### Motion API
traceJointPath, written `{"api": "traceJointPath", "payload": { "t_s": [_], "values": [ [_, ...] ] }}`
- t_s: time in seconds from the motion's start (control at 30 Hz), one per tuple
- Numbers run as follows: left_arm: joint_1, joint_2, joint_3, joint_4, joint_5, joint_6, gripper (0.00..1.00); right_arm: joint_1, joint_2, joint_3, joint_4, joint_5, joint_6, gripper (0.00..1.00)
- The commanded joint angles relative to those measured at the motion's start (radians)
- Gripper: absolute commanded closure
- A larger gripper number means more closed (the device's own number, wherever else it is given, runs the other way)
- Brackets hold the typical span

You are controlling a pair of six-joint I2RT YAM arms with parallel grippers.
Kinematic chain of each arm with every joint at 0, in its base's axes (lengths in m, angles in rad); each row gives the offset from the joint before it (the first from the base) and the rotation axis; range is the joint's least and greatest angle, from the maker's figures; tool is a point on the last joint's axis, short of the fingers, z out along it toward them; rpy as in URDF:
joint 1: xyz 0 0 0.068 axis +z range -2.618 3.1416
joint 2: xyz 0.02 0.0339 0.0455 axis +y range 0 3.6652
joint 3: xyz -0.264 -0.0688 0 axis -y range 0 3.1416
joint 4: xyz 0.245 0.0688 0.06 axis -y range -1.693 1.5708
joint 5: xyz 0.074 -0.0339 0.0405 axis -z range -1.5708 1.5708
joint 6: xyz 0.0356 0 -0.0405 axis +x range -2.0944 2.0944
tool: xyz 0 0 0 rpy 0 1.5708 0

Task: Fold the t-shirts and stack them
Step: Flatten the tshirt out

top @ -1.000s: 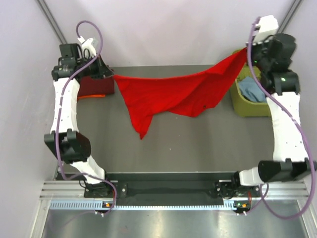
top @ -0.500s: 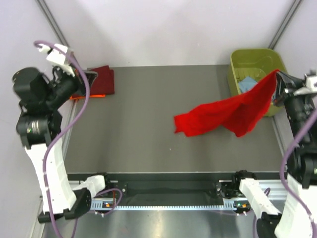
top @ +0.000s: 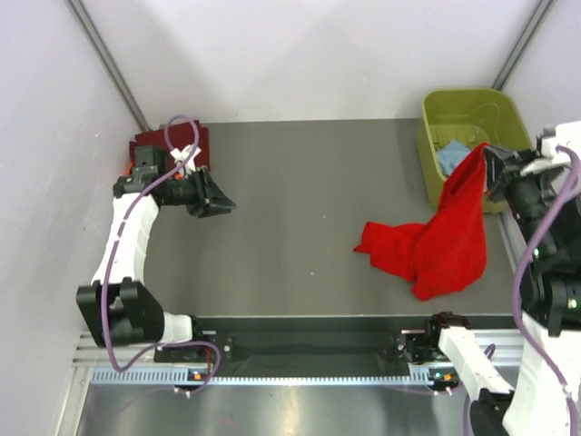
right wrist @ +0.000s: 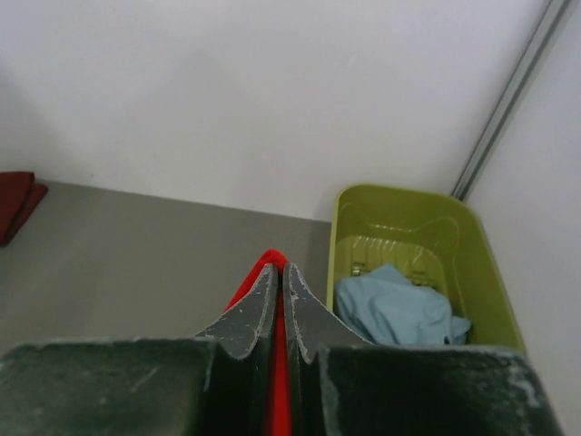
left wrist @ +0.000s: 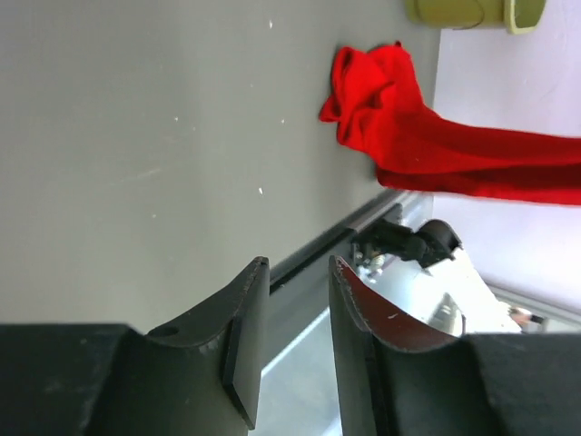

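Across table (top: 300, 209), looks barely begun: red t-shirt (top: 440, 250) unfolded, heaped right of centre; light blue t-shirt (top: 449, 156) waiting in tub (top: 472, 113); only maroon and orange t-shirts (top: 150, 143) folded, far-left corner. Runs long axis from heap, rising toward right gripper (right wrist: 280, 270), clamped on one edge. Leaves left gripper (top: 220, 203) slightly parted, empty.
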Motion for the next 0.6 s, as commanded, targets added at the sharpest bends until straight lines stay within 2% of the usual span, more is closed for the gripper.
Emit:
{"api": "traceJointPath", "payload": {
  "t_s": [0.0, 0.07, 0.17, 0.23, 0.33, 0.37, 0.43, 0.47, 0.57],
  "values": [
    [-0.013, 0.007, 0.097, 0.128, 0.084, -0.087, 0.62, -0.012, 0.132, 0.043, 0.037, -0.068, 0.060, 1.00],
    [-0.012, 0.041, 0.151, 0.148, 0.075, -0.088, 0.62, -0.012, 0.251, 0.073, 0.077, -0.108, 0.129, 1.00],
    [0.028, 0.089, 0.250, 0.186, 0.092, -0.134, 0.63, -0.012, 0.415, 0.118, 0.142, -0.252, 0.237, 1.00],
    [0.055, 0.106, 0.299, 0.190, 0.093, -0.157, 0.63, 0.023, 0.505, 0.170, 0.139, -0.345, 0.251, 1.00],
    [0.092, 0.126, 0.359, 0.148, 0.084, -0.107, 0.64, 0.202, 0.679, 0.394, 0.036, -0.407, 0.121, 1.00],
    [0.095, 0.120, 0.367, 0.139, 0.072, -0.093, 0.64, 0.321, 0.804, 0.644, -0.026, -0.428, 0.090, 1.00],
    [0.099, 0.103, 0.356, 0.138, 0.049, -0.082, 0.64, 0.438, 0.914, 0.917, -0.113, -0.418, 0.038, 1.00],
    [0.105, 0.086, 0.344, 0.138, 0.046, -0.084, 0.64, 0.547, 0.940, 1.041, -0.089, -0.371, 0.030, 1.00],
    [0.106, 0.055, 0.295, 0.132, 0.026, -0.078, 0.64, 0.661, 0.878, 1.034, 0.022, -0.336, 0.039, 1.00]
  ]
}}
